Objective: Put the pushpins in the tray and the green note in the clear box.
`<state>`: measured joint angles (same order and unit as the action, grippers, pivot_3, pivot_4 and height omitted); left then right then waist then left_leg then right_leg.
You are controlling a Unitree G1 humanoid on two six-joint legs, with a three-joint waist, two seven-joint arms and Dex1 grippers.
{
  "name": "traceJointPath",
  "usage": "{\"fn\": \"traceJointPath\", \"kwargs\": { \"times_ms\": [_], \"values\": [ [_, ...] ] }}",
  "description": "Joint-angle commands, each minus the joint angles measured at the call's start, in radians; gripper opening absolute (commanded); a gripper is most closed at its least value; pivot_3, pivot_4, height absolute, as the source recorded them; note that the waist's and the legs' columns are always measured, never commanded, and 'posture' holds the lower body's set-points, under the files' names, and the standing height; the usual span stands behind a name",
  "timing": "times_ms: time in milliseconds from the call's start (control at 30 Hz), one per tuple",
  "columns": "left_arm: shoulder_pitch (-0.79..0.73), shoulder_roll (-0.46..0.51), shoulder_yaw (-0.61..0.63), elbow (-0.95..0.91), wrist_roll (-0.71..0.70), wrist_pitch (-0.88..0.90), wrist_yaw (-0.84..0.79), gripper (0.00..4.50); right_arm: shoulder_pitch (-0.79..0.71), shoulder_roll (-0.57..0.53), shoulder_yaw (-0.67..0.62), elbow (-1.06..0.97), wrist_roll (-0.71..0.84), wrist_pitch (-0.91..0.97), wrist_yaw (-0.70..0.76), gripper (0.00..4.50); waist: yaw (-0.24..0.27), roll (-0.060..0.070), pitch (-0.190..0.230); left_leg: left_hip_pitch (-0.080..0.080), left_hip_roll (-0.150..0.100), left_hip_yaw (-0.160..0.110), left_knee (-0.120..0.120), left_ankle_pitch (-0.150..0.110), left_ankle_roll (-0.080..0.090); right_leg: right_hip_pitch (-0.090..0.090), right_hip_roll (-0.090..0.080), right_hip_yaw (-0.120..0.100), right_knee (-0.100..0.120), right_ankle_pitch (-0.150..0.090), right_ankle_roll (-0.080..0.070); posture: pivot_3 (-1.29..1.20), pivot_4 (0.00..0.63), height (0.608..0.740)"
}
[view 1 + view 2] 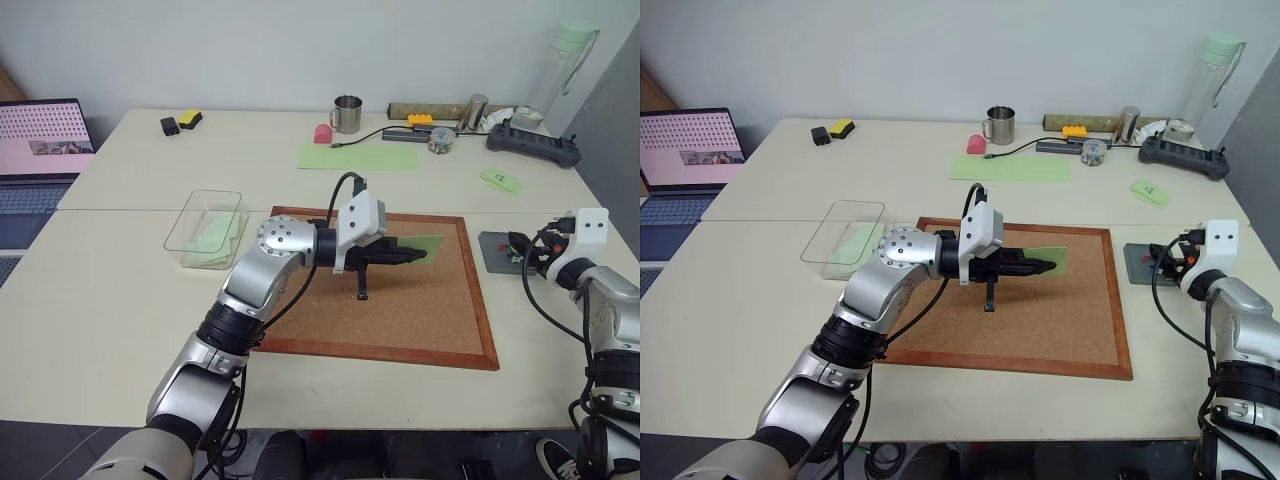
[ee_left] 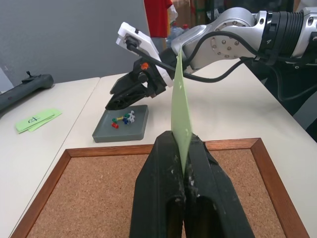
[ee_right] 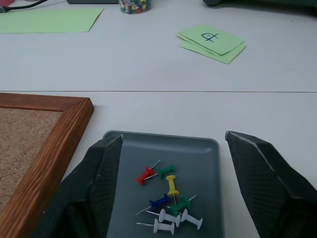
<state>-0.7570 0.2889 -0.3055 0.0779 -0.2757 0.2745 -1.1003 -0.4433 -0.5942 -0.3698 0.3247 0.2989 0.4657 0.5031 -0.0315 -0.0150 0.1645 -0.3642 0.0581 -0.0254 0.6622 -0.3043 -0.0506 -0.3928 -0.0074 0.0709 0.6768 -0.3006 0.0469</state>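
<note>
The left claw is clamped shut on the green note, holding it on edge above the corkboard. The right claw hangs with its fingers spread wide and empty over the tray at the corkboard's three o'clock, where the pushpins lie heaped. The clear box sits on the counter at the corkboard's nine o'clock.

I see a cork board with a rough, grainy brown face and a smooth reddish wood frame. The green note looks like thin matt paper. The tray is dull grey plastic, and the pushpins in it have glossy plastic heads on thin metal points. The clear box is transparent glossy plastic. My left hand has matt black fingers, scuffed whitish. The table is smooth, matt cream.
</note>
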Motion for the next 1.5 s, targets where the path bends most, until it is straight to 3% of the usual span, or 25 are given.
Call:
{"fn": "traceJointPath", "kwargs": {
  "times_ms": [33, 167, 300, 467, 733, 967, 1500],
  "values": [
    [-0.009, 0.004, 0.046, -0.033, -0.016, -0.021, 0.017, 0.0, 0.042, -0.035, 0.017, -0.135, 0.046, -0.034, 0.11, 3.52, 0.0, 0.0, 0.0, 0.0, 0.0, 0.0, 0.0, 0.0, 0.0, 0.0, 0.0, 0.0, 0.0, 0.0, 0.0, 0.0, 0.15, 0.74],
    [-0.036, 0.03, 0.132, 0.004, -0.017, 0.01, 0.091, 0.0, 0.15, -0.057, 0.037, -0.391, 0.158, 0.038, 0.239, 3.52, 0.002, 0.001, 0.001, 0.0, 0.0, -0.001, 0.0, 0.0, 0.0, 0.0, 0.0, -0.001, 0.0, 0.0, 0.0, 0.0, 0.15, 0.74],
    [0.004, 0.047, 0.274, -0.021, -0.02, 0.098, 0.286, 0.0, 0.198, -0.025, 0.031, -0.678, 0.352, 0.203, 0.209, 3.52, -0.003, 0.001, 0.001, 0.0, 0.0, -0.001, 0.0, 0.0, 0.0, 0.0, 0.0, 0.0, 0.0, 0.0, 0.0, 0.0, 0.15, 0.74],
    [0.079, 0.081, 0.429, -0.08, 0.032, 0.082, 0.499, 0.0, 0.178, -0.017, 0.064, -0.846, 0.46, 0.302, 0.147, 3.52, 0.003, 0.001, 0.001, -0.001, 0.001, -0.004, 0.0, 0.0, 0.0, 0.0, 0.0, -0.002, 0.001, 0.0, 0.0, 0.0, 0.15, 0.74],
    [0.225, 0.156, 0.641, -0.064, 0.09, 0.149, 0.804, 0.0, 0.047, 0.01, 0.132, -0.863, 0.502, 0.303, 0.102, 3.52, 0.004, 0.0, 0.001, -0.001, 0.001, -0.004, 0.0, 0.0, 0.0, -0.001, 0.0, -0.003, 0.001, 0.0, 0.0, 0.0, 0.15, 0.74],
    [0.303, 0.117, 0.656, -0.074, 0.039, 0.223, 0.84, 0.0, 0.021, 0.017, 0.16, -0.852, 0.504, 0.303, 0.103, 3.52, 0.03, -0.001, 0.002, -0.002, 0.001, -0.005, 0.0, 0.0, 0.0, -0.001, -0.002, -0.005, 0.001, 0.0, 0.0, 0.0, 0.15, 0.74],
    [0.24, 0.162, 0.665, -0.026, 0.0, 0.137, 0.82, 3.33, 0.055, 0.017, 0.151, -0.859, 0.491, 0.294, 0.071, 3.54, 0.029, -0.002, 0.002, -0.002, 0.001, -0.004, 0.0, 0.0, 0.0, -0.002, -0.001, -0.005, 0.001, 0.0, 0.0, 0.0, 0.15, 0.74]
  ]
}}
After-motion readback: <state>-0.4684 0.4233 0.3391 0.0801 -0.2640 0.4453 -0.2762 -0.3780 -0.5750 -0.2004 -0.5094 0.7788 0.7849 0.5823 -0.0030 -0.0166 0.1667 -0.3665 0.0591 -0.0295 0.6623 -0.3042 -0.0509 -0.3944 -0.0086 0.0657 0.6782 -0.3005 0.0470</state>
